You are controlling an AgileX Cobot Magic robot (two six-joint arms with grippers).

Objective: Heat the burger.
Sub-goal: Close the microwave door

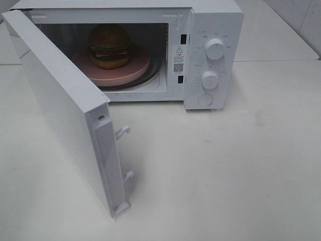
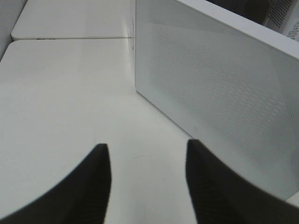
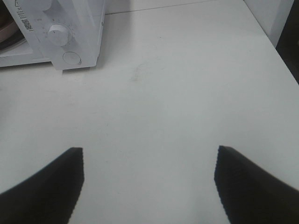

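Note:
The burger [image 1: 109, 46], with its glossy brown bun, lettuce and cheese, sits on a pink plate [image 1: 131, 70] inside the white microwave [image 1: 213, 20]. The microwave door [image 1: 55, 100] stands swung wide open toward the front left. Neither gripper shows in the high view. In the left wrist view my left gripper [image 2: 148, 161] hovers over the table beside the door's outer face [image 2: 219, 93], its dark fingers apart with nothing between them. My right gripper [image 3: 149, 158] is wide open over bare table, right of the microwave's front [image 3: 70, 28].
Two white knobs [image 1: 215, 48] [image 1: 209, 79] and a round button [image 1: 205, 99] sit on the microwave's right panel. Latch hooks [image 1: 123, 132] stick out of the door's free edge. A seam between tabletops [image 2: 70, 38] runs behind the door.

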